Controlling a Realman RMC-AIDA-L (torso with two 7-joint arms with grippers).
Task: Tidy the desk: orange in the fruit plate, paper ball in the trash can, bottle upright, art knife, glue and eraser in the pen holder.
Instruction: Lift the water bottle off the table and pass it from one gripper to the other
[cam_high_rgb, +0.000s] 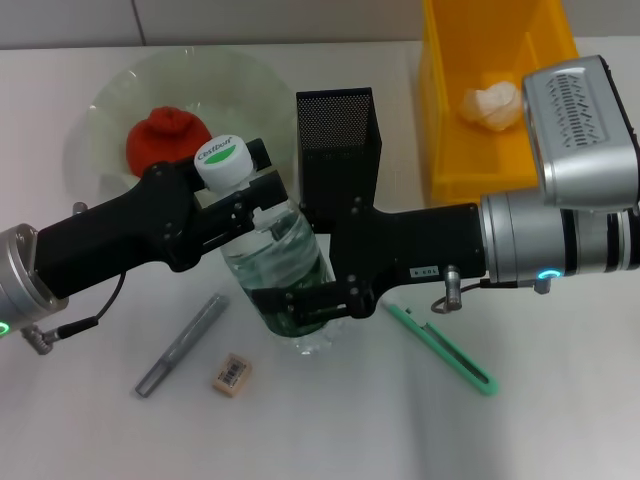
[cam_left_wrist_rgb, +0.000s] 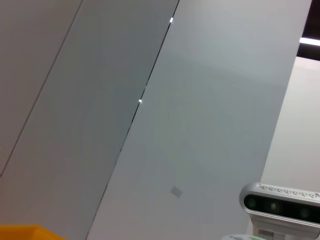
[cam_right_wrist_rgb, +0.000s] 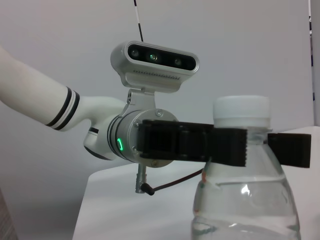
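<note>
1. Bottle (cam_high_rgb: 280, 260) at desk centre, before the pen holder (cam_high_rgb: 337, 140), long axis upright.
2. Clamped at the neck by left gripper (cam_high_rgb: 250, 195), coming from the left.
3. Gripped lower on the body by right gripper (cam_high_rgb: 305, 300), from the right.
4. Both equally near; release next, probably.

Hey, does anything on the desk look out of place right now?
Yes: the glue stick, eraser and art knife lie loose on the desk, outside the pen holder. Left gripper and right gripper both clamp the bottle.

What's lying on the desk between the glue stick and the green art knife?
In the head view, the eraser and the bottle lie between the glue stick and the art knife.
</note>
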